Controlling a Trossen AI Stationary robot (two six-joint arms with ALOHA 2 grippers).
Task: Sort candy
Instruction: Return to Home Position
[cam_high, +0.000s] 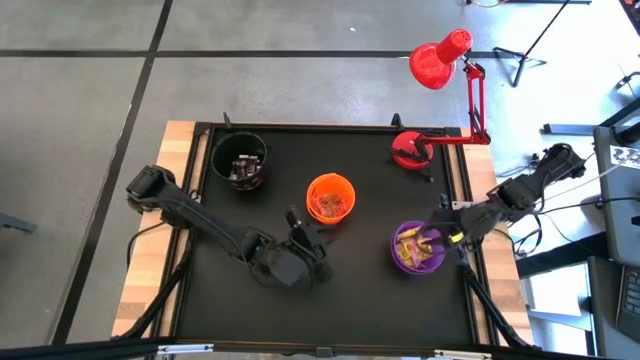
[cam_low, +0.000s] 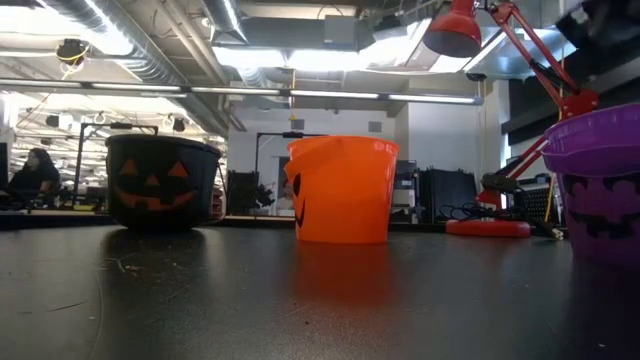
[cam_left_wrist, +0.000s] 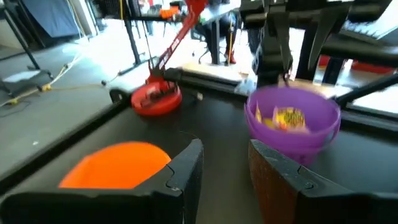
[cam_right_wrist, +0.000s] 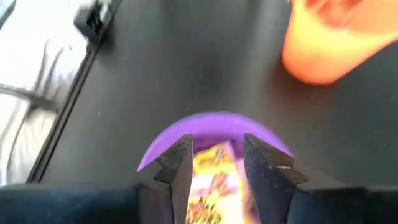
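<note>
Apparently the sorting is all but done. The yellow candy (cam_high: 412, 243) lies heaped inside the purple cup (cam_high: 432, 265), near the table's right edge. The dark candy (cam_high: 243, 168) sits in the black cup (cam_high: 222, 150) at the far left. The orange cup (cam_high: 330, 180) between them holds a third lot of sweets whose wrappers I cannot make out. No loose sweet shows on the black table (cam_high: 300, 310) in the high view, and the low view shows nothing lying on the surface in front of the cups. Nothing seems left to pick up, and what remains is for the arms to draw away.

The right gripper (cam_right_wrist: 217, 146) hangs just above the purple cup's rim with its fingers apart. Nothing is pinched between them; the yellow wrappers seen through the gap lie down in the cup. The left gripper (cam_high: 305, 235) sits high above the table's middle, just in front of the orange cup, its fingers (cam_left_wrist: 186, 168) likewise spread and empty. A red desk lamp (cam_high: 440, 60) stands at the far right corner, clear of both arms.
</note>
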